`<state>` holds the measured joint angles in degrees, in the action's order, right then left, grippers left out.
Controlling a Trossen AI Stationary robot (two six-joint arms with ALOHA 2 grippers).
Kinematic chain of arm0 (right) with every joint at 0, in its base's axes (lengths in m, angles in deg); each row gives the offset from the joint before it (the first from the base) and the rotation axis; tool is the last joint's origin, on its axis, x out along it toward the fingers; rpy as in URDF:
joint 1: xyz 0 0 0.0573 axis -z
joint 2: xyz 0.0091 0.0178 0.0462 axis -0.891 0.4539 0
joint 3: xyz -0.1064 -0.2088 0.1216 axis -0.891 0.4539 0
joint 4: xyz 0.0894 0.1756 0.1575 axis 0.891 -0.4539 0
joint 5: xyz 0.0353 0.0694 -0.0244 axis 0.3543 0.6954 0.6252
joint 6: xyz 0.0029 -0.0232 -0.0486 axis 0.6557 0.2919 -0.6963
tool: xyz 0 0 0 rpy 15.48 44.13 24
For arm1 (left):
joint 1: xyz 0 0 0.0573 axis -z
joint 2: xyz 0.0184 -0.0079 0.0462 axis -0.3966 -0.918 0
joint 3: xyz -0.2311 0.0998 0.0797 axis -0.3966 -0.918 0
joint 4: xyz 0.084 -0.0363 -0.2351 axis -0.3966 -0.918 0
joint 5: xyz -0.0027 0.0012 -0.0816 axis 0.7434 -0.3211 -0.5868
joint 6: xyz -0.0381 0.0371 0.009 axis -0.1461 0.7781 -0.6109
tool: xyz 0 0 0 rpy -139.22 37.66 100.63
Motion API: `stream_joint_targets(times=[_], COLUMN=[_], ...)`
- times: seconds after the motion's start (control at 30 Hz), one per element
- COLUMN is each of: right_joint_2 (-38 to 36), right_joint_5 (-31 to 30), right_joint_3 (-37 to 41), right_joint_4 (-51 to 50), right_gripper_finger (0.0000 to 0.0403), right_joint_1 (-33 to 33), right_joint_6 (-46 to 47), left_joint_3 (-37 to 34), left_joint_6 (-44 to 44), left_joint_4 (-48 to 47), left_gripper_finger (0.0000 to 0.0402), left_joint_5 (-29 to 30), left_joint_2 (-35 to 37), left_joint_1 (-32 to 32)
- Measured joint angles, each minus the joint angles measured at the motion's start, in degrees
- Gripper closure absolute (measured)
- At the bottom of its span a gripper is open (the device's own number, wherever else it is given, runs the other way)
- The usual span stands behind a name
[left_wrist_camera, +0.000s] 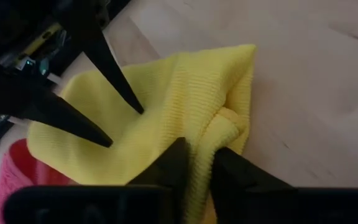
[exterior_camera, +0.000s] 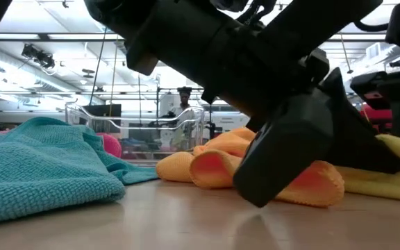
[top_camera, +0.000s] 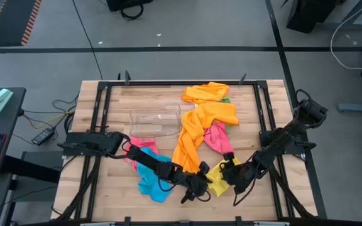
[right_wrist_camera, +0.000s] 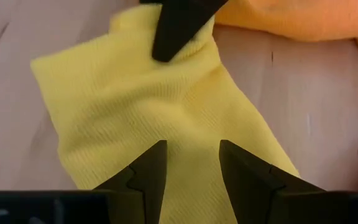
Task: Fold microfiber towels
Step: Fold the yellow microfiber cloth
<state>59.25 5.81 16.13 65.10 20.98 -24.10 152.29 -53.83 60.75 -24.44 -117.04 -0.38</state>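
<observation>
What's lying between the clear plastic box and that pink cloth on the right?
A long orange cloth runs down the table between the clear box and the pink cloth, seen from the overhead camera. It lies partly over the pink one.

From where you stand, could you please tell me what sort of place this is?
Probably a robotics lab or workshop hall: a wooden table in a black frame on a grey concrete floor, ceiling light strips over an open room, and a person standing behind.
</observation>
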Motion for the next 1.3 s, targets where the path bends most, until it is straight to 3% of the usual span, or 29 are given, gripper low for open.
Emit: stream_joint_targets(times=[0.27, 0.4, 0.63, 0.97, 1.1, 1.3], right_joint_2=[-1.34, -4.34, -4.95, -2.93, -2.47, -2.58], right_joint_5=[-0.76, -0.55, 7.28, 8.29, 9.47, 14.39], right_joint_3=[-0.13, -0.94, -0.69, 2.19, 2.47, 2.50], right_joint_4=[-0.81, -3.15, -8.16, -10.86, -11.49, -9.37], right_gripper_finger=[0.0247, 0.0247, 0.0247, 0.0247, 0.0247, 0.0247], right_joint_1=[0.00, -0.51, -0.55, 4.97, 8.26, 11.41], right_joint_6=[-0.44, 1.07, 9.61, 17.95, 8.85, -27.15], left_joint_3=[-0.04, 0.02, 0.00, 0.06, -0.02, 0.04], left_joint_6=[-3.93, -4.02, -3.89, -9.19, -9.33, -9.22], left_joint_4=[-0.31, -0.85, -5.21, -13.16, -15.81, -17.18], left_gripper_finger=[0.0195, 0.0159, 0.0160, 0.0200, 0.0211, 0.0219], left_joint_5=[-2.17, -3.56, -3.67, -1.68, -0.67, -0.52], left_joint_2=[0.24, 3.05, 7.43, 11.20, 11.94, 12.90], left_joint_1=[0.18, 0.45, 0.66, 0.66, 0.66, 0.66])
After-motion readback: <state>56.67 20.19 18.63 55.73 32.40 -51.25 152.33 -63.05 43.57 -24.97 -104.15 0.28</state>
